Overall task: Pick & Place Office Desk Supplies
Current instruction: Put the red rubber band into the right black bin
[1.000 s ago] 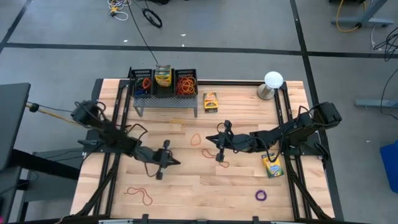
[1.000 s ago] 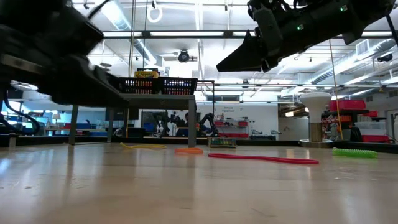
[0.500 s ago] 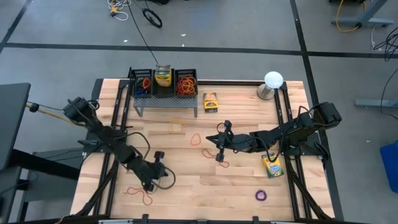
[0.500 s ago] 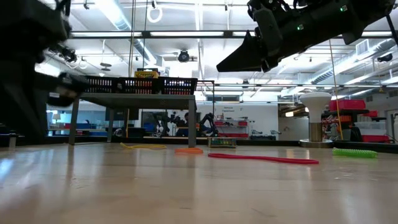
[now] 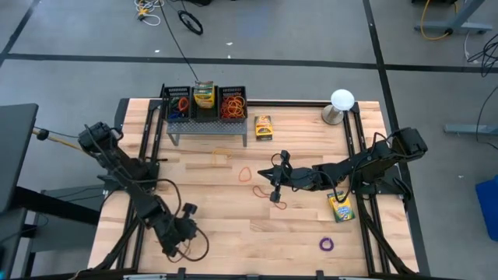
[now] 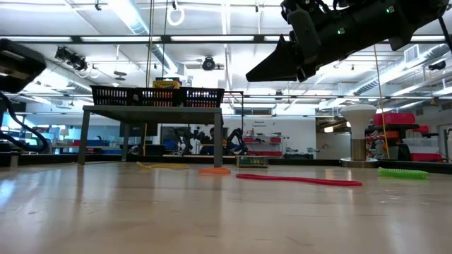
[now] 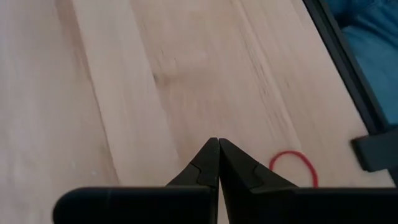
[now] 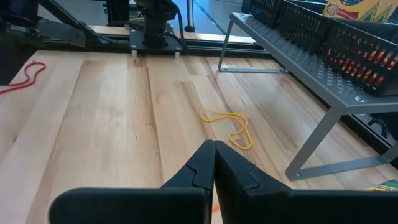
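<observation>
- Black and shut, the left gripper (image 5: 166, 247) hangs over the near left corner of the pale wooden table (image 5: 233, 225); in the left wrist view its fingers (image 7: 208, 163) meet at the tips with nothing between them, and a red rubber band (image 7: 293, 166) lies on the planks just beside them.
- Red rubber-band loops (image 5: 177, 244) lie on the wood next to that gripper in the high view.
- At the far edge stands a grey metal rack (image 5: 206, 124) bearing three black mesh baskets (image 5: 206, 102): the left one holds blue and red bands, the middle one a yellow-and-green crayon box (image 5: 204, 95), the right one a heap of orange-red bands (image 5: 233, 104). The print on the box is too small to read.
- A yellow rubber band (image 5: 222, 155) lies in front of the rack, and an orange loop (image 5: 245, 173) nearer the middle.
- A second crayon box (image 5: 264, 127) rests flat beside the rack's right end; its label cannot be read.
- The right gripper (image 5: 275, 189) hovers above mid-table, fingers (image 8: 211, 163) pressed together and holding nothing; a red band (image 5: 278, 204) lies just beside it.
- A third crayon box (image 5: 340, 208) lies under the right arm, and a purple band (image 5: 327, 244) nearer the front edge.
- A white ball on a metal base (image 5: 339, 106) stands at the far right corner.
</observation>
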You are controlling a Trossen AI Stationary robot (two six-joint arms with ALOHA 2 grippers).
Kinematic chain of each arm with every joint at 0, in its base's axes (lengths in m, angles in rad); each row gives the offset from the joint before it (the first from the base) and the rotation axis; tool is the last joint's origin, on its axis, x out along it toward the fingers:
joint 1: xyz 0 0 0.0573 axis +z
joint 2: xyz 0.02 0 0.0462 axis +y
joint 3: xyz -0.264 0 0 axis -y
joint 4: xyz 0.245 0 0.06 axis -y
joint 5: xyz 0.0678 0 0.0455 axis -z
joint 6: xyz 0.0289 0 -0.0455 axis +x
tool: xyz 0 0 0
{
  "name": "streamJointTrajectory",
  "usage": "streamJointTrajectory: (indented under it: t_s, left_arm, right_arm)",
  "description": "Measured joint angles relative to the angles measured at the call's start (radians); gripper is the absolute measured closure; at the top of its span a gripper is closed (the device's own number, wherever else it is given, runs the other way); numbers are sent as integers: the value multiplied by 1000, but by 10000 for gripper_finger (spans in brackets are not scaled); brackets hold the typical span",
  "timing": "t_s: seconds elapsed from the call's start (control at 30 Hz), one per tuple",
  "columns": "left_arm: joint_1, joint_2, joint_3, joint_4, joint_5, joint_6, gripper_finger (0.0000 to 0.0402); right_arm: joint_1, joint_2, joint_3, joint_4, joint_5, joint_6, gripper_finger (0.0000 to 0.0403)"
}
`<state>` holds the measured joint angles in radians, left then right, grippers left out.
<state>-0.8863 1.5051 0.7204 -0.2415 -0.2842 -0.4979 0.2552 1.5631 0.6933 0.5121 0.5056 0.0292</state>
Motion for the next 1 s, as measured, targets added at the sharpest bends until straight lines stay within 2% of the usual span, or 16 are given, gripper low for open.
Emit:
streamJointTrajectory:
  t_s: [0.17,0.37,0.7,0.83,1.0]
  left_arm:
    - [-32,0,1,-3,-4,-128,393]
    - [-88,0,1,-3,2,-156,393]
    - [-97,0,1,-10,94,-296,393]
    - [-105,1,45,-148,118,-314,393]
    - [-109,1,163,-370,75,-357,393]
  right_arm:
    - [0,0,0,0,0,0,389]
    - [0,0,0,0,0,0,389]
    - [0,0,0,0,0,0,389]
    - [0,0,0,0,0,0,389]
    - [0,0,0,0,0,0,389]
